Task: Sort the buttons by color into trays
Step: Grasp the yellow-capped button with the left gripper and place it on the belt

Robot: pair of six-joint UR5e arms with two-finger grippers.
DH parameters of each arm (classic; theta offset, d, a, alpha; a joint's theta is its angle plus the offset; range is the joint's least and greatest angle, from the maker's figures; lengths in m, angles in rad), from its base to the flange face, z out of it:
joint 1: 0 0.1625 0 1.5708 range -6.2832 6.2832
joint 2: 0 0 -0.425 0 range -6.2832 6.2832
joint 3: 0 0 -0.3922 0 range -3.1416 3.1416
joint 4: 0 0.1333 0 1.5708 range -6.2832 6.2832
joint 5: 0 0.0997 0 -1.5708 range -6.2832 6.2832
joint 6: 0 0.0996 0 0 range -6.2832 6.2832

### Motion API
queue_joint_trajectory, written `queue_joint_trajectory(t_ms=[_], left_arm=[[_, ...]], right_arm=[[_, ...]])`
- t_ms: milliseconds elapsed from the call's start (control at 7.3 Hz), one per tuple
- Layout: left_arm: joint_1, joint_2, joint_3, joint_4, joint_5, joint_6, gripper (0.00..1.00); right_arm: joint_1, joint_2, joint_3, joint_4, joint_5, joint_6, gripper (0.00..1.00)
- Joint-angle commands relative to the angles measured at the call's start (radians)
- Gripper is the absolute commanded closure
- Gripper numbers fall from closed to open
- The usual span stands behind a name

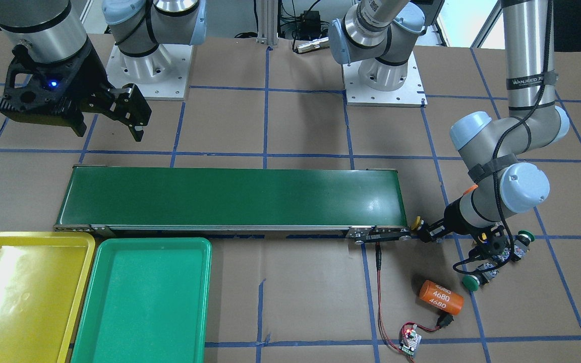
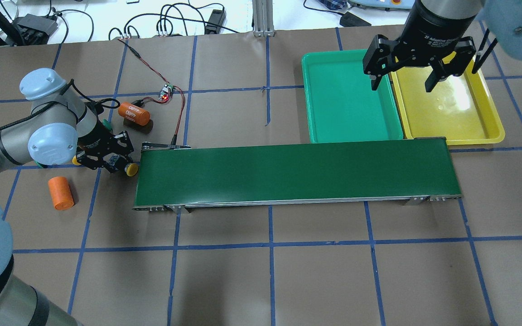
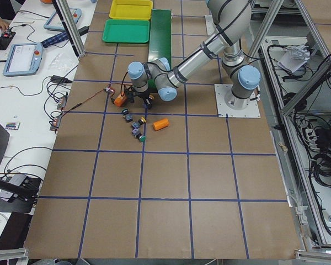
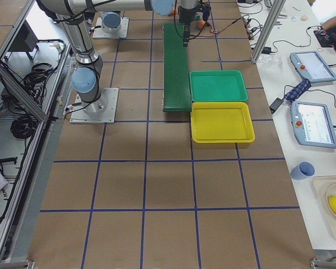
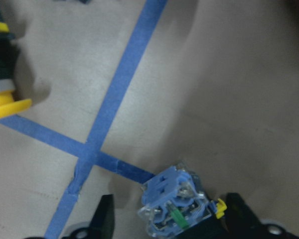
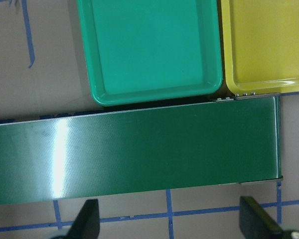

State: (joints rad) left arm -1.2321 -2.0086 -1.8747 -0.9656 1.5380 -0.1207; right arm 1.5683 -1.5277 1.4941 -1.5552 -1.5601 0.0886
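Note:
My left gripper [image 2: 118, 160] is low at the conveyor's end, open. Its fingers [image 5: 103, 219] straddle a button's grey-blue terminal block [image 5: 174, 201], with a gap on one side. A yellow-capped button [image 2: 130, 170] lies at its tip. Another yellow cap [image 1: 482, 235] shows under the wrist. Two green-capped buttons [image 1: 469, 283] [image 1: 525, 235] lie nearby on the table. My right gripper [image 2: 408, 79] hangs open and empty, high over the conveyor's other end. Beside that end sit the green tray [image 2: 347, 99] and the yellow tray [image 2: 460, 113], both bare.
The long dark-green conveyor [image 2: 288, 172] crosses the table's middle. An orange cylinder marked 4680 [image 2: 133, 115] and a plain orange one [image 2: 60, 193] lie near the left gripper. A small circuit board [image 2: 166, 93] with red wires runs to the conveyor's end.

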Motion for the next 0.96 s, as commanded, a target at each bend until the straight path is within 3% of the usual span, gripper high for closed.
queue_joint_trajectory(t_ms=[0,137,548,821], left_arm=[[0.01,0.013,0.017,-0.005,0.005,0.044,1.0],[0.005,0.039,0.023,-0.036,0.01,0.061,1.0],[-0.062,0.16,0.193,-0.46,-0.055,0.212,1.0],[-0.256,0.197,0.181,-0.467,-0.029,0.285,1.0]], right_arm=[[-0.001,0.0,0.0,0.001,-0.001,0.0,0.0],[-0.001,-0.002,0.0,0.001,0.0,-0.001,0.0],[-0.001,0.0,0.0,0.001,-0.002,-0.001,0.0],[-0.001,0.0,0.0,0.001,-0.002,-0.001,0.0]])
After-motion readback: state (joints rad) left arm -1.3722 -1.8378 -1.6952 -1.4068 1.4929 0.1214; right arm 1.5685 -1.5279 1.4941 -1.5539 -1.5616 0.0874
